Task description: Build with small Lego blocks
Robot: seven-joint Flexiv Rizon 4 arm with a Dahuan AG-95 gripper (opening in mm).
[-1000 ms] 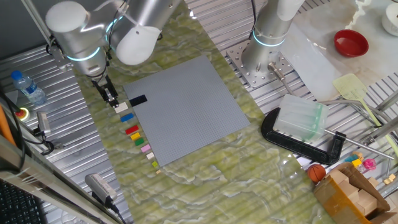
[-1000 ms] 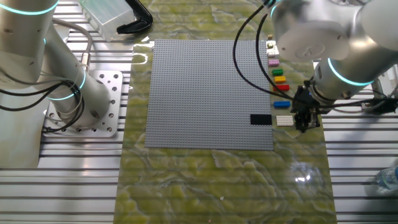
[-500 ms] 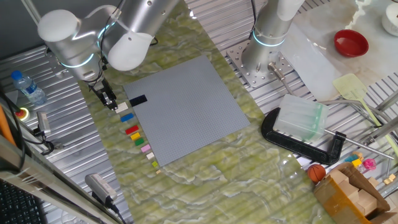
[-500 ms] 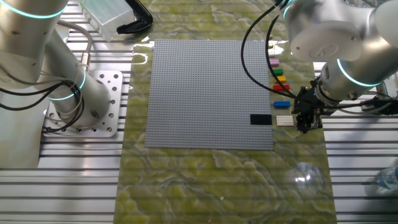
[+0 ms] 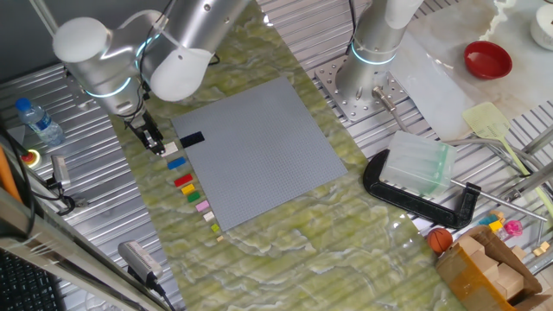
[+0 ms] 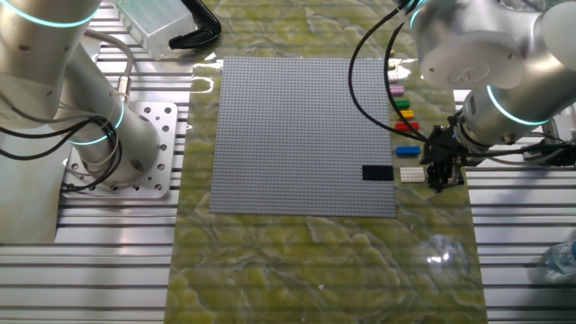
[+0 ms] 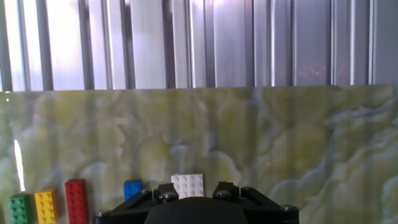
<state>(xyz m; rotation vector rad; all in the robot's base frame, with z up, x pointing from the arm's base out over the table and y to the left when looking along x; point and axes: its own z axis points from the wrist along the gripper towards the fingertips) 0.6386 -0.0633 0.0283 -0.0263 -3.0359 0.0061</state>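
One pair of dark fingers, the gripper (image 6: 440, 174), hangs low over the marble-patterned mat just off the edge of the grey baseplate (image 6: 297, 126). The jaws are partly spread, though the fixed views show only a dark cluster.

Directly ahead of the gripper, just beside it toward the baseplate, lies the cream-white brick (image 7: 188, 185), studs up. It appears to be the piece to take. Beyond it, on the plate's edge, sits the black brick (image 6: 377, 173), probably the start of the build.

To one side of the gripper, running away along the mat, the rest of the row waits: blue brick (image 7: 133, 189) nearest, then red brick (image 7: 76, 200), yellow brick (image 7: 46, 206) and green brick (image 7: 20, 208), with paler pieces farther off in the fixed views.

To grasp well, I judge the fingers should centre over the cream-white brick, square to its sides, and close on opposite faces without nudging the blue neighbour. A level grip matters, since a tilted brick will not seat onto the studs.
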